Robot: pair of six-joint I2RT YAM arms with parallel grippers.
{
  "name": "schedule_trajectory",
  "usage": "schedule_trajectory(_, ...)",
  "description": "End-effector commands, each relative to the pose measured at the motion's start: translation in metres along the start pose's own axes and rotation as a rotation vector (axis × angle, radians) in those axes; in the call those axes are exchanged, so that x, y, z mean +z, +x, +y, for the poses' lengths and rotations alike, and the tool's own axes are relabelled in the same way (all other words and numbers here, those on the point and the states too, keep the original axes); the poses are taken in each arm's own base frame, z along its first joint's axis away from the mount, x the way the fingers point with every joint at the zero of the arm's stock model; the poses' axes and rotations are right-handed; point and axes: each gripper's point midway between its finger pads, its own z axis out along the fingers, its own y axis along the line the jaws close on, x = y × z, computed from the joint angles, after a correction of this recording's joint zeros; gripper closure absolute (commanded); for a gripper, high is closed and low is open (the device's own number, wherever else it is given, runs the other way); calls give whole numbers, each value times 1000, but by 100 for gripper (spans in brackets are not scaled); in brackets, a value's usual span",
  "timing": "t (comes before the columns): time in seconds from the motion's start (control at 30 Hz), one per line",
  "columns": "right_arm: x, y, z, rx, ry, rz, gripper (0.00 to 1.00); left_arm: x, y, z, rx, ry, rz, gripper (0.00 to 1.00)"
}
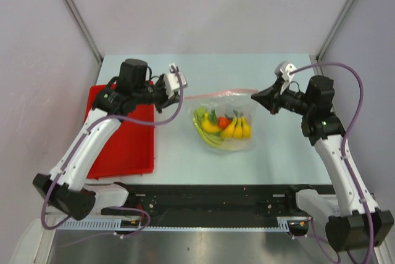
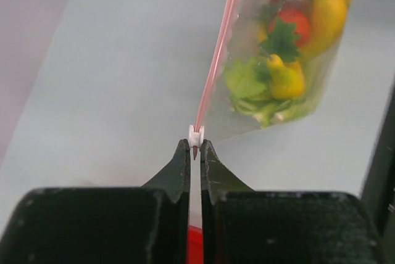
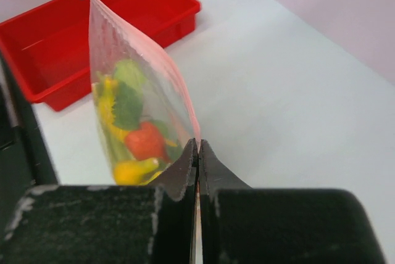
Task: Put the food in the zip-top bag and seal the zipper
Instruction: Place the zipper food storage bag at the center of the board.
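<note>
The zip-top bag (image 1: 225, 122) hangs stretched between my two grippers above the table, with its bottom clear of the surface. The food (image 1: 223, 126) is inside it: yellow pear-shaped pieces, green leaves and a red strawberry, which also show in the left wrist view (image 2: 284, 73) and the right wrist view (image 3: 145, 140). The pinkish-red zipper (image 1: 219, 94) runs taut along the top edge. My left gripper (image 2: 195, 148) is shut on the zipper's left end, just behind a small white slider (image 2: 195, 134). My right gripper (image 3: 197, 144) is shut on the bag's right top corner.
A red tray (image 1: 123, 147) lies on the table at the left, below my left arm, and also shows in the right wrist view (image 3: 142, 11). A black rail (image 1: 210, 199) runs along the near table edge. Grey walls close in the back and sides.
</note>
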Motion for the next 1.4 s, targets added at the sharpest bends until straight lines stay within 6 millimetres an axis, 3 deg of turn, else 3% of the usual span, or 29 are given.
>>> schedule_trajectory(0.0,19,-73,-61,-267,127,-183,100,2,-49,85,29,-242,-108,100)
schedule_trajectory(0.13,36,-107,-93,-337,149,-239,100,13,-83,135,79,-345,-177,100)
schedule_trajectory(0.23,46,-105,-104,-377,139,-231,100,13,-93,146,101,-355,-191,100)
schedule_trajectory(0.27,49,-100,-101,-392,109,-218,100,19,-87,146,104,-338,-176,100)
schedule_trajectory(0.33,52,-78,-99,-401,75,-161,100,32,-69,128,100,-243,-152,100)
schedule_trajectory(0.43,57,-23,-87,-365,10,-60,100,55,-29,81,92,-58,-109,100)
schedule_trajectory(0.5,57,28,-67,-319,-45,30,100,68,-10,56,67,-4,-69,100)
schedule_trajectory(0.53,57,48,-60,-337,-66,62,100,79,15,38,35,44,-16,100)
schedule_trajectory(0.57,53,56,-50,-363,-81,75,100,84,28,27,21,71,16,100)
schedule_trajectory(0.6,51,94,-31,-325,-134,140,100,92,48,7,0,111,54,100)
schedule_trajectory(0.67,44,116,-18,-374,-140,181,100,97,60,-5,-29,109,65,100)
schedule_trajectory(0.7,41,146,-3,-352,-176,228,100,100,75,-19,-53,129,86,100)
schedule_trajectory(0.83,24,191,12,-430,-187,311,100,103,87,-52,-143,181,92,100)
schedule_trajectory(0.9,14,201,19,-465,-199,332,100,106,99,-76,-138,224,116,99)
schedule_trajectory(1.0,0,208,34,-525,-256,364,75,102,109,-103,-104,264,141,87)
schedule_trajectory(1.03,-3,210,38,-538,-269,374,55,99,106,-107,-105,265,135,77)
schedule_trajectory(1.1,-12,208,46,-550,-273,389,34,97,104,-118,-121,285,133,58)
schedule_trajectory(1.13,-14,203,49,-559,-274,386,20,91,100,-122,-138,289,127,44)
schedule_trajectory(1.2,-25,192,54,-541,-247,382,11,85,93,-124,-151,287,116,30)
schedule_trajectory(1.27,-34,179,60,-512,-230,382,6,72,84,-121,-160,265,115,6)
schedule_trajectory(1.3,-38,167,62,-520,-206,360,4,67,79,-120,-175,254,110,0)
schedule_trajectory(1.37,-45,146,63,-494,-164,343,2,51,62,-109,-210,221,84,0)
